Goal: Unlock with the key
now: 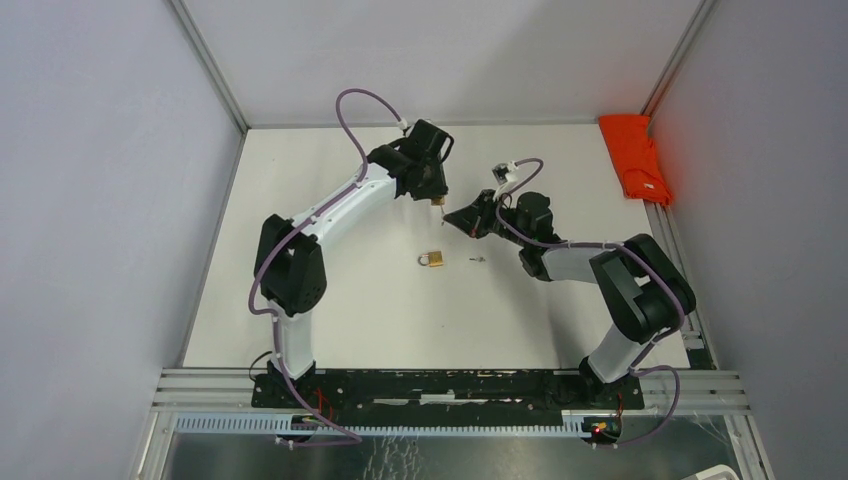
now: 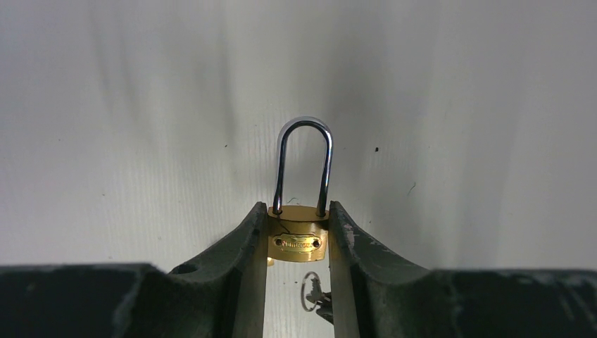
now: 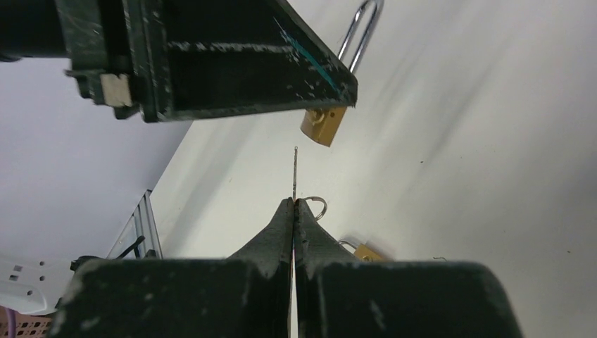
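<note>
My left gripper [image 2: 298, 211] is shut on the brass body of a small padlock [image 2: 298, 241], whose steel shackle points away from the wrist. In the top view the gripper [image 1: 432, 190] holds this padlock [image 1: 438, 201] above the table at the middle back. My right gripper [image 3: 293, 201] is shut on a thin key [image 3: 295, 169]. The key is seen edge-on, its ring beside the fingertips and its blade pointing up at the held padlock [image 3: 324, 124], a short gap below it. In the top view the right gripper [image 1: 457, 215] is just right of the padlock. The key [image 2: 313, 290] also shows under the padlock in the left wrist view.
A second brass padlock [image 1: 432, 259] lies on the white table nearer the arms and also shows in the right wrist view [image 3: 365, 251]. A small metal piece [image 1: 477, 259] lies to its right. An orange cloth [image 1: 640, 155] lies at the back right edge.
</note>
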Tool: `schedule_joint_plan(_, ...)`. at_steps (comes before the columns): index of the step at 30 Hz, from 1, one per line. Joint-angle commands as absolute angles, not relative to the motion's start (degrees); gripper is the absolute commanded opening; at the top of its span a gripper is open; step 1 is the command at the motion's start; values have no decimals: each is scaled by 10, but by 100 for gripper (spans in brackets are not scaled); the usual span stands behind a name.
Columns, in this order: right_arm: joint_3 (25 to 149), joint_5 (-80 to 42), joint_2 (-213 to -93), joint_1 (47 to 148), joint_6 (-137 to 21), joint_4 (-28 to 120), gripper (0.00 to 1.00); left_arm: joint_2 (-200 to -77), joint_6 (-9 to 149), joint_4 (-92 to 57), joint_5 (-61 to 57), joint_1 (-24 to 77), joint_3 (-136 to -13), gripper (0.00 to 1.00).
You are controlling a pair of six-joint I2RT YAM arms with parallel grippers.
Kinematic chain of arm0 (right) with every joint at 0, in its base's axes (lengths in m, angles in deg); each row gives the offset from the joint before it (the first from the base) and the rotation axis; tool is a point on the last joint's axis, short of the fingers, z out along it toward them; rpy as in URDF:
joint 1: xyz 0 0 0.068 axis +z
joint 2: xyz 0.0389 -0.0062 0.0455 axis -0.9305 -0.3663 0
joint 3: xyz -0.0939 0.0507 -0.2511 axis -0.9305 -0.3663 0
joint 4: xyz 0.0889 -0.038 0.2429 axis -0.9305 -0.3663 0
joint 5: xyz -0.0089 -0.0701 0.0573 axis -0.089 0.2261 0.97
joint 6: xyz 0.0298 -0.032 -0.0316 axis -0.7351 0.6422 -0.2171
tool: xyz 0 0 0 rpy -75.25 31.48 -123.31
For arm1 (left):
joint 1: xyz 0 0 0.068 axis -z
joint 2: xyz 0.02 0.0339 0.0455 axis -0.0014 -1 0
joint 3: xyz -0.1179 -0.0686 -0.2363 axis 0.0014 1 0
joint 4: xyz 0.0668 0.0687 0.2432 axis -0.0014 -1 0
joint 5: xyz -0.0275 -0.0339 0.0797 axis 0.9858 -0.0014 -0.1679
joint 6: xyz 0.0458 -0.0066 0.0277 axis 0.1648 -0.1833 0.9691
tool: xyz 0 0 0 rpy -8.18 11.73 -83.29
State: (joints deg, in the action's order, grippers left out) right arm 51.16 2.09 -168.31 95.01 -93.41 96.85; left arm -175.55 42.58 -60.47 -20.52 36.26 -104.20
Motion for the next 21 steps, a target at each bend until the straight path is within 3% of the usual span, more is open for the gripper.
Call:
schedule_joint_plan(1,519,3,-1688,957,-927,984,0,-1716,404,-573,-215,362,-1050,2)
schedule_joint_plan(21,528,-8,-1706,958,-950,1007,0,-1696,401,-573,-213,363,-1038,2)
